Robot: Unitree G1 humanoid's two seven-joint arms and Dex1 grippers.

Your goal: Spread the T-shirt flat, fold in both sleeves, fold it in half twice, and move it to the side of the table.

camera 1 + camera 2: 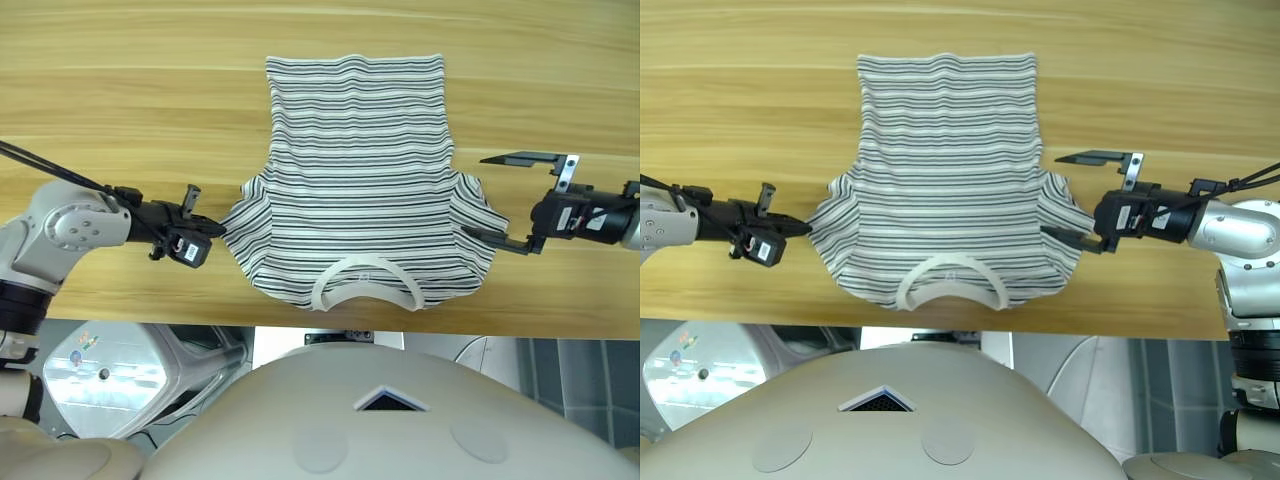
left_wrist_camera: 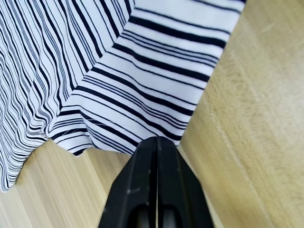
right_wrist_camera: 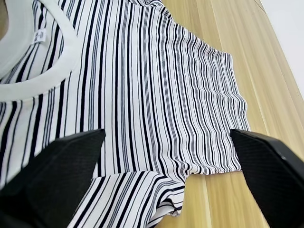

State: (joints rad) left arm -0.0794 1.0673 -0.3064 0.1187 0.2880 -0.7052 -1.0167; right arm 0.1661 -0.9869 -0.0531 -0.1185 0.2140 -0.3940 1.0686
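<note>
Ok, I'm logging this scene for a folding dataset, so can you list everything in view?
T-shirt: one, black-and-white striped with a white collar, lying on the table, collar toward the robot near the front edge.
Table: one, light wood, under the T-shirt.
Left gripper: one, black, shut, tip at the edge of the sleeve on the robot's left.
Right gripper: one, black, open, at the sleeve on the robot's right, both fingers raised above the table, one over the sleeve.
</note>
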